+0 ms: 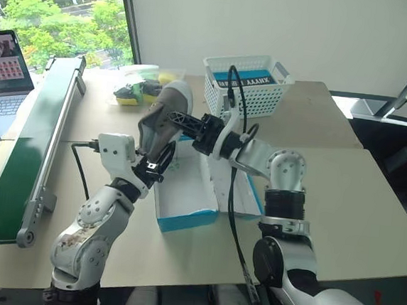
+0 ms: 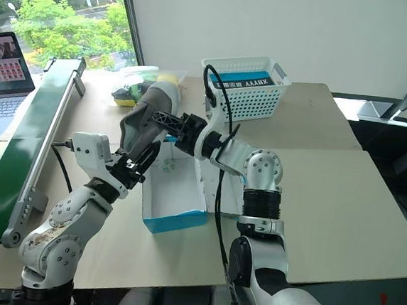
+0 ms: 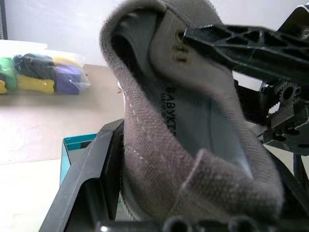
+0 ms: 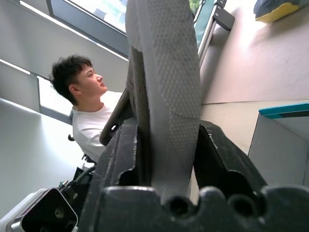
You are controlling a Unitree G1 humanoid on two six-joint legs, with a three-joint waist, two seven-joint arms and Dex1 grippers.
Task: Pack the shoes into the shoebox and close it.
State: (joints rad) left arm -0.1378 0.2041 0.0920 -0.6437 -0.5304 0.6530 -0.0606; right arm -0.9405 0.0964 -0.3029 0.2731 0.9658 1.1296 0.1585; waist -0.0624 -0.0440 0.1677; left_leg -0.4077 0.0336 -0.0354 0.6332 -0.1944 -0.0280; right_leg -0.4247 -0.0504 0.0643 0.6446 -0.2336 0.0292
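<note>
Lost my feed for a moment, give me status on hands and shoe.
Left hand and right hand both clamped on one shoe. Shoe held above open shoebox. Nothing blocking the box.

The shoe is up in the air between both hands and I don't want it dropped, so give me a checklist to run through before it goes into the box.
1. Right hand shut on the shoe: ok, its fingers pinch the shoe wall in the right wrist view.
2. Left hand on the shoe's lower end: ok, a finger lies along the fabric.
3. Shoebox open, white inside showing: ok.
4. Shoe above the box opening: ok, it hangs over the box's far end.
5. Second shoe located: cannot tell.
6. White basket and bag of toys clear of the box: ok, both stand farther back on the table.
</note>
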